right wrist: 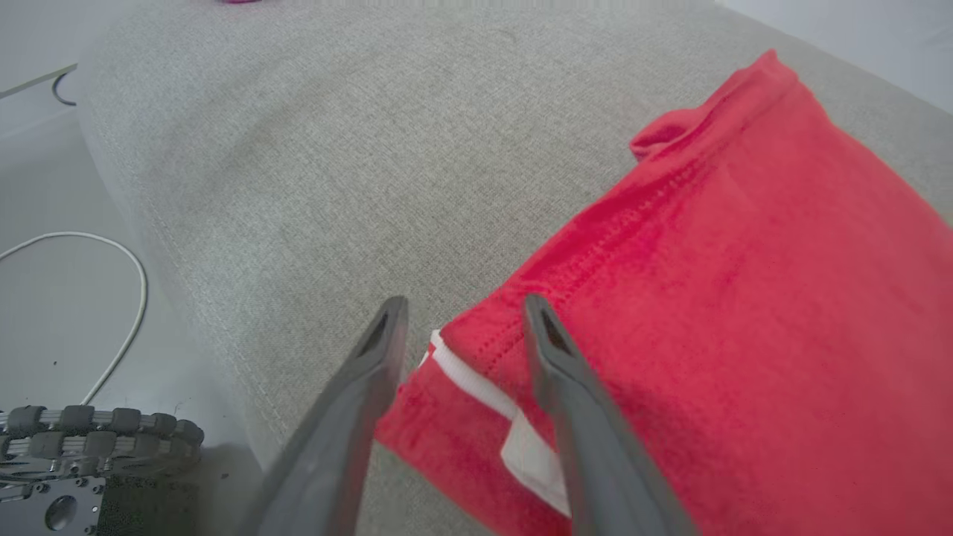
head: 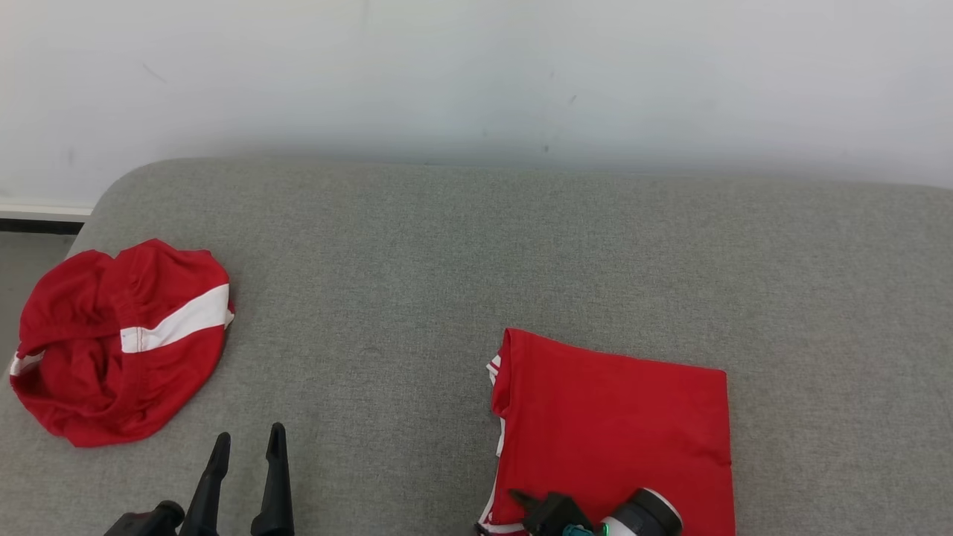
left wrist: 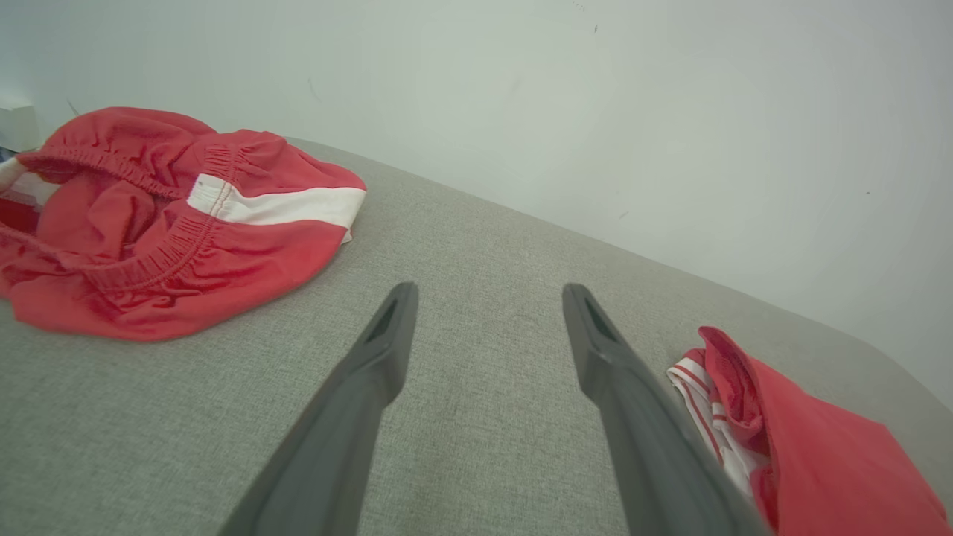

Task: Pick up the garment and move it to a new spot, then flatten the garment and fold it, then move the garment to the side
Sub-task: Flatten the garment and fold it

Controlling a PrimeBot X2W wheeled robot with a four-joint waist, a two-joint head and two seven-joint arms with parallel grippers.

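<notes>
Shorts (head: 119, 342) lie crumpled, well apart from the folded garment (head: 618, 432).

You have a broad grey woven-fabric cushion with rounded corners (head: 476, 246) in front of you, and two things lie directly on it. At the near right, a red cloth garment with white trim (head: 618, 432) lies flat, folded into a neat rectangle with its trimmed edge facing left. Near the left edge, well apart from it, a crumpled pair of red shorts with a white band and gathered waistband (head: 112, 350) sits in a loose heap.
</notes>
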